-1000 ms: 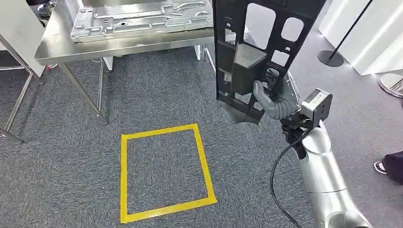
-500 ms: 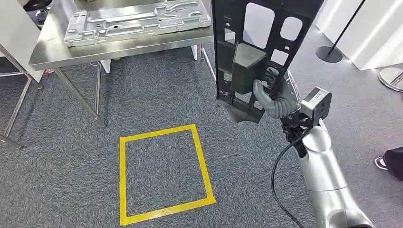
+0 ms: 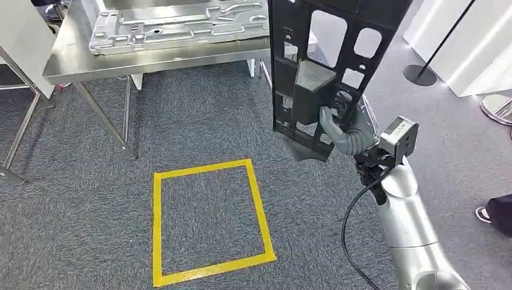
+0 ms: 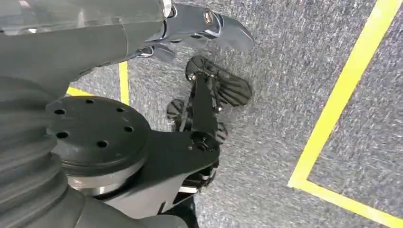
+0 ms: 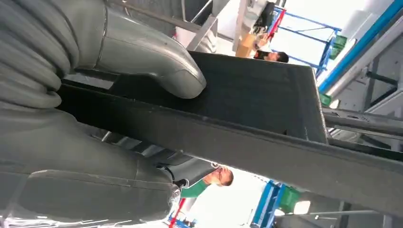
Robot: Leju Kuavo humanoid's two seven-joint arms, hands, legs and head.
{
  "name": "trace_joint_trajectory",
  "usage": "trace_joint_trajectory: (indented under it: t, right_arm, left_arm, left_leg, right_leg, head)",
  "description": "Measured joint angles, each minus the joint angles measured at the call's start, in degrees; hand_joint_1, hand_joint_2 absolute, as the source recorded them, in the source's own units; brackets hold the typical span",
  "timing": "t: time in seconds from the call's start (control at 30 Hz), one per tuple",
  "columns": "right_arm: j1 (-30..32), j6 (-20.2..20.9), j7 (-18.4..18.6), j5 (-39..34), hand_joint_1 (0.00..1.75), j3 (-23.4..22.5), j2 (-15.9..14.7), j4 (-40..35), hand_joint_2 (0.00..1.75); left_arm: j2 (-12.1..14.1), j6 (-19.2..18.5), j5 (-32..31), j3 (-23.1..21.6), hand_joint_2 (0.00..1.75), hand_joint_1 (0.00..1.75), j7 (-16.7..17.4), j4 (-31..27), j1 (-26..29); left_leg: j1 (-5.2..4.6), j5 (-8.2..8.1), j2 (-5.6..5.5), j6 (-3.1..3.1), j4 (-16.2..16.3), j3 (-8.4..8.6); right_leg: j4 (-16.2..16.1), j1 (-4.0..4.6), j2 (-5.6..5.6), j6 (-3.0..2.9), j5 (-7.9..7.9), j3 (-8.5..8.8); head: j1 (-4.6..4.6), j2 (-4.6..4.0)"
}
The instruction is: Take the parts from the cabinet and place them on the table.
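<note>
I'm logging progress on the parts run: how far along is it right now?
Looks done: a silver metal part already lies on the steel table. In hand: the right hand grips a black frame part, held upright in the air beside the table. Left: setting that black part down. The left hand is open and empty.

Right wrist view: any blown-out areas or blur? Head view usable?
Right wrist view: background past the black panel is overexposed white, and the near thumb looks soft. Head view: evenly lit and sharp; the steel table shows only mild sheen, and the right hand is clear.
</note>
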Motion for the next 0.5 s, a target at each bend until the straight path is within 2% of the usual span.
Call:
trace_joint_trajectory:
  t: [0.03, 0.07, 0.17, 0.2, 0.23, 0.27, 0.33, 0.37, 0.4, 0.43, 0.5]
  right_arm:
    - [0.0, 0.0, 0.0, 0.0, 1.75, 0.0, 0.0, -0.1, 1.75]
    - [0.0, 0.0, -0.1, 0.1, 1.75, 0.0, 0.0, -0.2, 1.75]
    - [0.1, -0.1, -0.1, 0.2, 1.75, 0.0, 0.0, -0.3, 1.75]
    - [0.1, -0.1, -0.1, 0.2, 1.75, -0.1, 0.0, -0.4, 1.75]
    - [0.1, -0.2, -0.1, 0.2, 1.75, -0.1, 0.0, -0.5, 1.75]
    - [0.0, -0.2, -0.1, 0.2, 1.75, -0.1, 0.0, -0.7, 1.75]
    - [0.1, -0.2, -0.1, 0.2, 1.75, -0.1, 0.0, -0.7, 1.75]
    - [0.1, -0.2, 0.0, 0.3, 1.75, -0.1, 0.0, -0.7, 1.75]
    - [0.3, -0.2, 0.0, 0.3, 1.75, -0.1, 0.0, -0.7, 1.75]
    - [0.4, -0.2, 0.0, 0.4, 1.75, -0.1, 0.0, -0.7, 1.75]
    - [0.4, -0.2, 0.0, 0.5, 1.75, -0.1, 0.0, -0.7, 1.75]
  left_arm:
    - [0.0, 0.0, 0.0, 0.0, 1.75, 0.00, 0.0, 0.0, 0.0]
    - [-0.1, 0.0, 0.0, 0.0, 1.75, 0.00, 0.0, 0.0, -0.1]
    - [-0.1, 0.0, 0.0, 0.0, 1.75, 0.00, 0.1, 0.0, -0.1]
    - [0.0, 0.0, 0.0, 0.0, 1.75, 0.00, 0.1, 0.0, -0.1]
    - [0.0, 0.1, 0.0, 0.0, 1.75, 0.00, 0.1, 0.0, -0.1]
    - [0.0, 0.1, 0.0, 0.0, 1.75, 0.00, 0.1, 0.0, -0.2]
    - [0.0, 0.1, 0.1, 0.0, 1.75, 0.00, 0.1, 0.0, -0.1]
    - [0.0, 0.1, 0.1, 0.0, 1.75, 0.00, 0.1, 0.0, -0.1]
    - [0.0, 0.1, 0.2, 0.0, 1.75, 0.00, 0.1, 0.0, -0.1]
    - [0.0, 0.1, 0.2, 0.0, 1.75, 0.00, 0.2, 0.0, -0.1]
    - [0.0, 0.1, 0.2, 0.1, 1.75, 0.00, 0.2, 0.0, -0.1]
  left_leg:
    - [-0.05, -0.22, -0.01, -0.21, 0.0, 0.03]
    - [-0.40, -0.34, -0.07, -0.49, 0.3, -0.09]
    - [-0.23, -0.47, 0.03, -1.25, 0.0, 0.05]
    - [-0.46, -0.90, 0.07, -1.63, 0.1, -0.02]
    - [-0.40, -1.87, 0.17, -1.88, 1.5, -0.35]
    - [-0.19, -4.00, 0.20, -2.15, 5.3, -2.02]
    - [0.18, -8.10, 0.24, -2.66, 15.0, -6.88]
    - [0.28, -8.82, 0.25, -2.86, 18.5, -8.87]
    - [0.40, -8.10, 0.26, -2.96, 19.0, -9.43]
    - [0.55, -6.14, 0.29, -3.01, 16.8, -8.63]
    - [0.70, -0.12, 0.39, -2.89, 6.4, -3.93]
  right_leg:
    - [-4.1, 0.13, 0.01, -0.48, 0.44, 1.96]
    - [-4.7, 0.45, -0.04, -0.67, 0.37, 2.06]
    - [-4.5, 0.64, 0.07, -1.28, 0.20, 1.96]
    - [-5.2, -0.09, -0.02, -1.73, 0.46, 2.41]
    - [-5.5, -0.08, -0.06, -1.98, 0.43, 2.72]
    - [-5.5, -0.11, -0.12, -2.24, 0.34, 2.85]
    - [-5.4, -0.03, -0.12, -2.44, 0.15, 2.95]
    - [-5.4, -0.03, -0.11, -2.41, 0.04, 2.99]
    - [-5.4, -0.04, -0.10, -2.38, -0.07, 3.14]
    - [-5.3, -0.05, -0.05, -2.26, -0.25, 3.37]
    - [-5.0, -0.13, 0.02, -1.87, -0.85, 4.04]
  head:
    - [-0.04, -0.02]
    - [-0.13, 0.00]
    - [-0.07, -0.02]
    - [-0.04, 0.00]
    - [-0.20, -0.02]
    - [-0.64, 0.00]
    - [-0.70, -0.02]
    - [-0.74, 0.00]
    - [-0.70, -0.02]
    - [-0.72, 0.00]
    - [-0.72, -0.02]
